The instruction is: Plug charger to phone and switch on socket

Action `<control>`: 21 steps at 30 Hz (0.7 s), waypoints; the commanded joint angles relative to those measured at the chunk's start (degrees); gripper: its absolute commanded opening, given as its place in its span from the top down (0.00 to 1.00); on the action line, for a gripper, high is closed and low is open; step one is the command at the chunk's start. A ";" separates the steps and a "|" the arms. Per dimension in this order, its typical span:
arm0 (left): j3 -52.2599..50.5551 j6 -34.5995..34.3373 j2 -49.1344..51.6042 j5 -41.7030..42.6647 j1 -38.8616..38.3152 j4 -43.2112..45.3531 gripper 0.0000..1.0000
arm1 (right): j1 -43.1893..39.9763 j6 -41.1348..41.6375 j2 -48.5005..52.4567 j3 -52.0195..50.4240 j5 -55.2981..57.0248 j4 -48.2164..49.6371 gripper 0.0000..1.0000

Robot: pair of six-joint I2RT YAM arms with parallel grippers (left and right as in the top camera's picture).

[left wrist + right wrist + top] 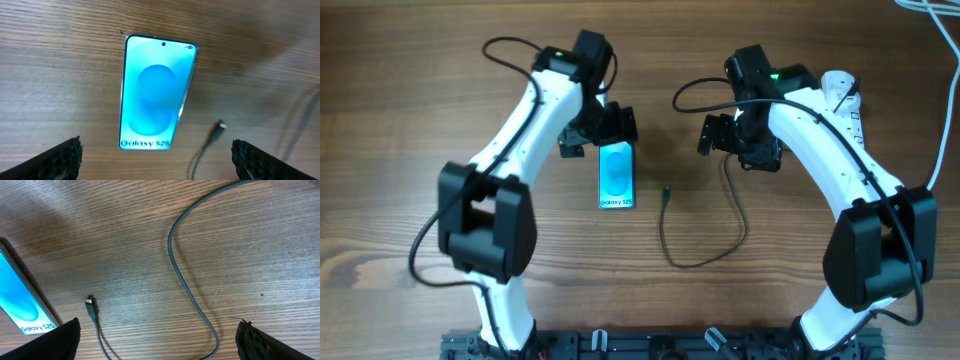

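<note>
Right gripper [162,339]: jaws wide, empty, hanging over bare worktop [400,60] above the charger [187,292]. Its tip [90,302] sits just inside my left finger and is not centred. Left gripper [165,162]: also wide, empty, straddling the phone [155,95] without touching it.

Layout outward:
- phone flat, screen up, lit cyan, text end toward my base, camera hole at the far end
- tip lies near the text-end corner on the right-arm side, apart from the phone, pointing roughly away from my base
- cable runs back from the tip, loops toward me, then heads up under the right arm
- socket [842,90] sits far right, partly hidden by the right arm; I can't read the switch from here

My read: nothing is plugged in and the switch is untouched, so the step is grabbing the plug.

How I'd do it:
- shift left until the tip is centred between the jaws, then descend
- pinch on the plug body right behind the tip, not on the cord, since a cord grip lets the tip flop and twist
- the port is probably on the text-end edge, so the tip needs moving over to face it, and the loop gives slack for that
- bring the left jaws down on the phone's long sides first, or it will likely slide on the wood when I push
- keep the plug flat and level with the edge, and push straight

Risk: thin cable on the wood, easy to miss or scrape
</note>
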 commanded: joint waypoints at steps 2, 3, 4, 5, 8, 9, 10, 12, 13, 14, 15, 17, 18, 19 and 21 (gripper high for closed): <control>-0.17 1.49 4.02 -5.64 -2.19 0.28 0.00 | 0.28 -2.14 1.22 -0.22 0.81 -0.24 0.00; -0.17 2.40 4.57 -5.62 -2.51 0.31 0.00 | 0.28 -2.19 1.22 -0.22 0.83 -0.28 0.00; -0.17 2.95 5.11 -5.64 -2.71 0.28 0.00 | 0.28 -2.19 1.22 -0.22 0.81 -0.28 0.00; -0.17 4.02 5.42 -5.62 -2.93 0.17 0.00 | 0.28 -2.21 1.22 -0.22 0.81 -0.28 0.00; -0.59 4.31 6.29 -5.44 -3.65 0.26 0.00 | 0.28 -2.21 1.22 -0.22 0.83 -0.28 0.00; -1.29 4.28 6.29 -5.44 -3.80 0.76 0.00 | 0.28 -2.21 1.22 -0.24 0.87 -0.28 0.00; -1.79 4.28 6.29 -5.44 -3.91 1.14 0.00 | 0.28 -2.19 1.22 -0.22 1.03 -0.28 0.00; -3.63 4.31 6.29 -5.44 -4.00 2.67 0.00 | 0.28 -2.16 1.22 -0.24 1.01 -0.28 0.00; -4.31 4.33 6.29 -5.44 -3.98 3.21 0.00 | 0.28 -2.21 1.22 -0.24 1.01 -0.28 0.00; -4.92 4.33 6.29 -5.38 -3.98 3.80 0.00 | 0.28 -2.16 1.22 -0.22 1.01 -0.28 0.00; -5.86 4.33 6.29 -5.40 -4.04 4.90 0.00 | 0.28 -2.16 1.22 -0.22 1.01 -0.26 0.00; -7.02 4.31 6.29 -5.40 -4.09 6.32 0.00 | 0.28 -2.14 1.22 -0.24 1.01 -0.22 0.00; -7.63 4.28 6.29 -5.40 -4.11 7.26 0.00 | 0.28 -2.16 1.22 -0.24 1.01 -0.13 0.00; -8.02 4.04 6.29 -5.42 -4.15 7.85 0.00 | 0.28 -2.14 1.22 -0.22 1.01 -0.04 0.00; -8.57 3.56 6.29 -5.40 -4.15 8.76 0.00 | 0.28 -2.14 1.22 -0.24 0.98 0.02 0.00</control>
